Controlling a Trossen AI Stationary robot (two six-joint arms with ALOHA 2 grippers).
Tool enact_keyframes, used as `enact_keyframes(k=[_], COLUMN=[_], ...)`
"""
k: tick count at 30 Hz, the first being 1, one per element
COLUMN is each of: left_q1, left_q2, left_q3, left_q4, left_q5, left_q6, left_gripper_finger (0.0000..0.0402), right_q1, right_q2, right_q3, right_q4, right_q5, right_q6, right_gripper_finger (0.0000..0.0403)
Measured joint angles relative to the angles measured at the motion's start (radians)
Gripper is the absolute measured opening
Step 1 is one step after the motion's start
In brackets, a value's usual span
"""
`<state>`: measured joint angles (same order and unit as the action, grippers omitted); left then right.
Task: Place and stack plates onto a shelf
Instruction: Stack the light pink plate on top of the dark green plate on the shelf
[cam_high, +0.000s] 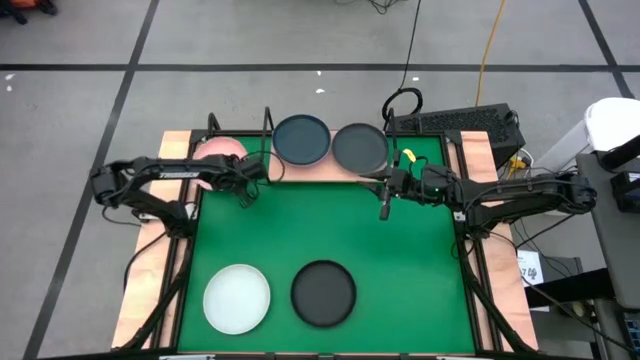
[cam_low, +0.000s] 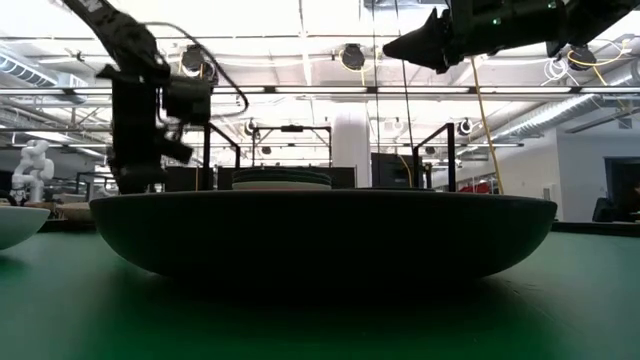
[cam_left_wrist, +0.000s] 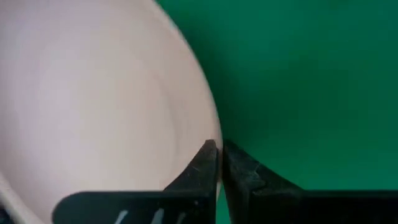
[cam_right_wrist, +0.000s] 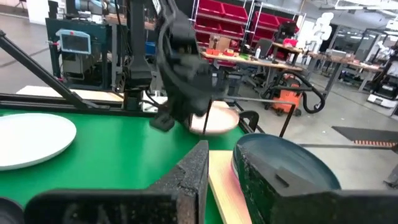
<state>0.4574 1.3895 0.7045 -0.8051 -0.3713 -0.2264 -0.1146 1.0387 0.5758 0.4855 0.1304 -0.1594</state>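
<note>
Green mat (cam_high: 400, 260): white plate (cam_high: 237, 298), black plate (cam_high: 324, 293); left fingers (cam_left_wrist: 205, 163) pinching pink plate (cam_left_wrist: 93, 112); right fingers (cam_right_wrist: 193, 171) partly open.

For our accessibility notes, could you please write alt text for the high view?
From above, the left gripper holds a light pink plate by its rim left of the shelf, where a blue-grey plate and a grey plate already sit. The right gripper hovers over the green mat, which holds a white plate and a black plate.

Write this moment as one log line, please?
left gripper: shut on light pink plate, left of shelf | right gripper: partly open, empty | mat: white plate, black plate
</note>
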Motion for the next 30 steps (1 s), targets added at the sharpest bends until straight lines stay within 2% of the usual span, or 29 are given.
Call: enact_keyframes(k=[8, 11, 14, 17, 21, 26, 30], left_q1=[-0.098, -0.127, -0.149, -0.166, -0.178, -0.167, -0.150], left_q2=[-0.163, -0.223, -0.251, -0.251, -0.197, -0.054, 0.096], left_q3=[0.222, 0.320, 0.404, 0.467, 0.521, 0.583, 0.636], left_q4=[-0.202, -0.186, -0.081, 0.052, 0.224, 0.329, 0.364], left_q5=[-0.178, -0.220, -0.219, -0.154, -0.024, 0.066, 0.172], left_q6=[-0.070, -0.037, 0.071, 0.215, 0.372, 0.520, 0.612], left_gripper_finger=[0.0010, 0.0010, 0.0010, 0.0010, 0.0010, 0.0010, 0.0010], right_q1=[0.000, 0.000, 0.000, 0.016, 0.066, 0.110, 0.119], right_q2=[0.001, 0.001, 0.001, -0.026, -0.126, -0.261, -0.320], right_q3=[0.000, 0.000, 0.000, -0.001, -0.001, -0.001, -0.011], right_q4=[-0.003, -0.010, -0.019, -0.045, -0.096, -0.191, -0.240], right_q5=[0.000, 0.000, 0.000, -0.011, -0.025, 0.054, 0.052], right_q6=[-0.008, -0.011, -0.027, -0.070, -0.112, -0.082, -0.042], right_gripper_finger=[0.0068, 0.0068, 0.0068, 0.0068, 0.0068, 0.0068, 0.0068])
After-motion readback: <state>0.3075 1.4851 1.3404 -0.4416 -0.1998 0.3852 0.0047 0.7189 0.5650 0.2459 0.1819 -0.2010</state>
